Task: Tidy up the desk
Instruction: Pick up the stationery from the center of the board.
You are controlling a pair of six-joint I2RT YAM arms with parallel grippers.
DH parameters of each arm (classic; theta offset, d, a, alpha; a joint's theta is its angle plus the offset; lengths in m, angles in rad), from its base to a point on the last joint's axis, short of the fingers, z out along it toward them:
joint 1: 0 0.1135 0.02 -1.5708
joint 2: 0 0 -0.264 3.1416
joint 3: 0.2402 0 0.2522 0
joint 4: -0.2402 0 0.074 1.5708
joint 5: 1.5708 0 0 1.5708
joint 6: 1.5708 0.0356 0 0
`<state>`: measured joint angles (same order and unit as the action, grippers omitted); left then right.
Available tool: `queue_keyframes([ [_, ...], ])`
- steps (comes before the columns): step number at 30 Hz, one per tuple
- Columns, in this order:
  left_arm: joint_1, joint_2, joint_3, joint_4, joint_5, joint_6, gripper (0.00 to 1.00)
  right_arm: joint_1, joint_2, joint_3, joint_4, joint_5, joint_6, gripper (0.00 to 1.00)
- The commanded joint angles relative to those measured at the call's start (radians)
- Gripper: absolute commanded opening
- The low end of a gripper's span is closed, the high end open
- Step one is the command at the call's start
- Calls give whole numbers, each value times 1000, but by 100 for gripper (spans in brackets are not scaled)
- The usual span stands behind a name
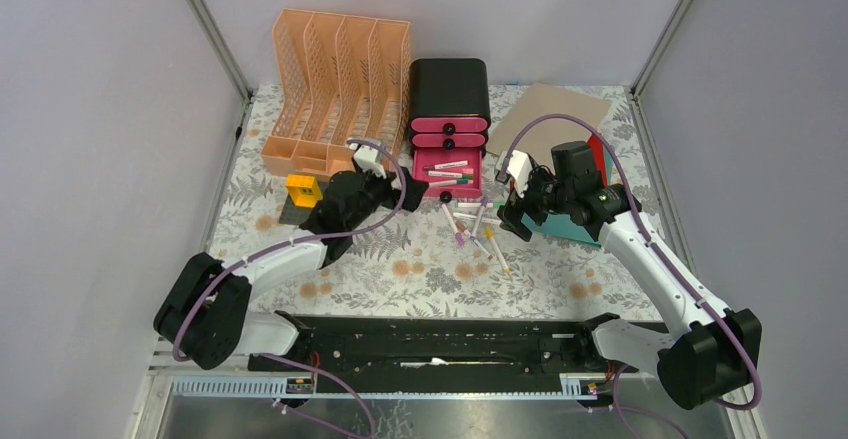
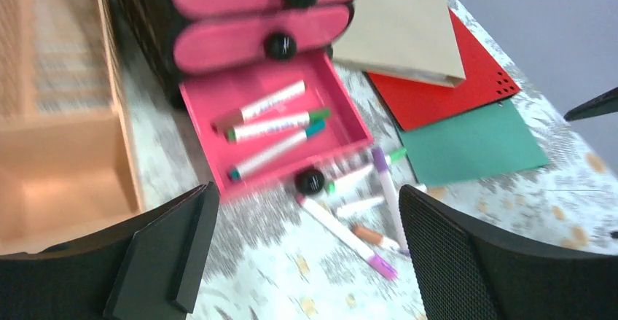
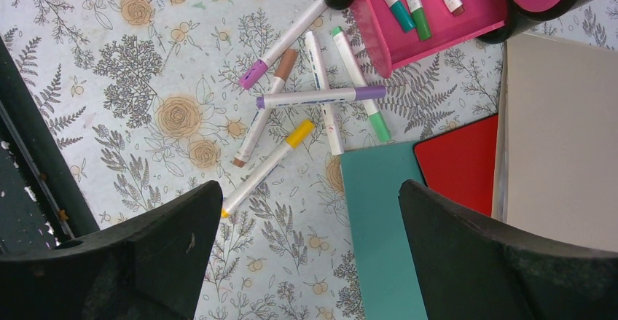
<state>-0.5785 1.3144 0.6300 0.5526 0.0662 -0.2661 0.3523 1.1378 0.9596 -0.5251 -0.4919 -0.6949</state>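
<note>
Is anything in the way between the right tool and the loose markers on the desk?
Nothing visible. The open right tool faces the loose markers, which lie crossed on the desk beside the open pink drawer.

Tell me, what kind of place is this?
Probably a robot test booth dressed up as a desk: plain grey walls around it, an orange file rack, a black drawer box with pink fronts, and loose markers.
</note>
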Motion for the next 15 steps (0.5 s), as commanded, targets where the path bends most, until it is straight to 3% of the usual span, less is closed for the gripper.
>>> queue_keyframes([
  [1,17,-46,-85,19,110,-342,99,-10,-24,0,19,-32,-8,98],
  [8,-10,-78,-203,34,87,-481,99,-9,-17,-2,19,-36,-9,98],
  [15,-185,-5,-156,-72,-146,-559,99,-8,-9,-4,19,-30,-11,98],
])
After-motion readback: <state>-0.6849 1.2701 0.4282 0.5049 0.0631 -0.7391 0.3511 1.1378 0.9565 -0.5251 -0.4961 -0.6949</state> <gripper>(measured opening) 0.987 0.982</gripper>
